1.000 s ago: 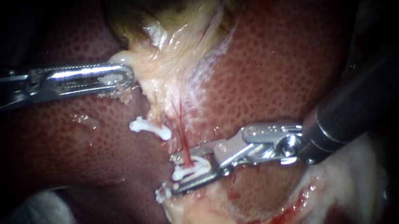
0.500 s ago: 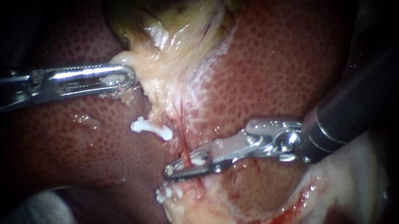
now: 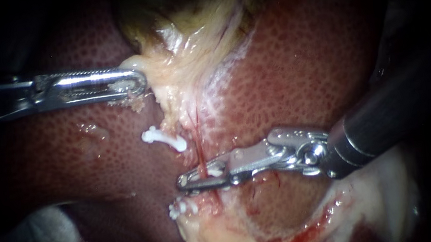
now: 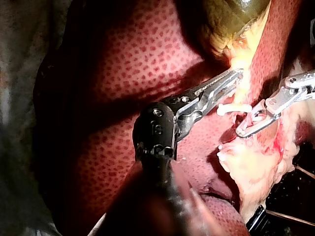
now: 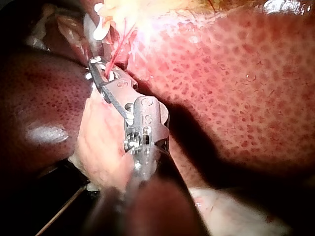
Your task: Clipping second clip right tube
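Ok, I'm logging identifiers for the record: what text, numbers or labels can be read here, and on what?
Left instrument: small marks on its joint, too blurred to read.
Right instrument: marks on its joint, also too blurred.
Liver, tube, white clips: no text.

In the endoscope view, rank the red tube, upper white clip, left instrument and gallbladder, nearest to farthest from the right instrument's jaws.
1. Red tube, gripped between those jaws.
2. Upper white clip, just up-left.
3. Left instrument, farther up-left, gripping pale tissue.
4. Gallbladder, top.
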`<state>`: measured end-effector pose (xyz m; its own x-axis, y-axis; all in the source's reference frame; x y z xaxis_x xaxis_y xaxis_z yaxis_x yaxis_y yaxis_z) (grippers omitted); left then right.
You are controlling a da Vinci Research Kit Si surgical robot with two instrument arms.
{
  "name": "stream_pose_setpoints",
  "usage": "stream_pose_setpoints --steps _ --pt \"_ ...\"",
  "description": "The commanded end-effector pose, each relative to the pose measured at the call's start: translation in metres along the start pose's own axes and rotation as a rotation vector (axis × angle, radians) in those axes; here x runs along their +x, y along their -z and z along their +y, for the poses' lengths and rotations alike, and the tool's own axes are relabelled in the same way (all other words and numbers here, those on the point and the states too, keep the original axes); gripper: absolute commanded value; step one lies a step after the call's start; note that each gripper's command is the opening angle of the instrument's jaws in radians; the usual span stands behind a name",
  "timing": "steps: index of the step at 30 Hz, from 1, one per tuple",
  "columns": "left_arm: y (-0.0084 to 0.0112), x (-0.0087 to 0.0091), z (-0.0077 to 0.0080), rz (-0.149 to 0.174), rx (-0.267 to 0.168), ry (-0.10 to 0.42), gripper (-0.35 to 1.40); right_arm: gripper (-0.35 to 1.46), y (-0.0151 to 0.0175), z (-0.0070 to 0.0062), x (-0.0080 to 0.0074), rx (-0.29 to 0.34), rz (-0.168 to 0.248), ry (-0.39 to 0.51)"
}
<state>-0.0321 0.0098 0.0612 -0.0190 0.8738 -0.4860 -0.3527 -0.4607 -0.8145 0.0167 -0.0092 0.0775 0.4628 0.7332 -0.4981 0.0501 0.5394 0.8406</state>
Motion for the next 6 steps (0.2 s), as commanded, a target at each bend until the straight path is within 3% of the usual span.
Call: stream_pose_setpoints --steps 1,6 --pt "0.0 0.0 0.0 0.0 0.0 0.0 -0.35 -0.35 0.0 0.0001 0.0 -0.001 0.0 0.0" --pt "-0.0001 0.0 -0.0001 0.0 0.0 0.0 -0.35 -0.35 0.0003 0.0003 -0.0001 0.0 0.0 0.001"
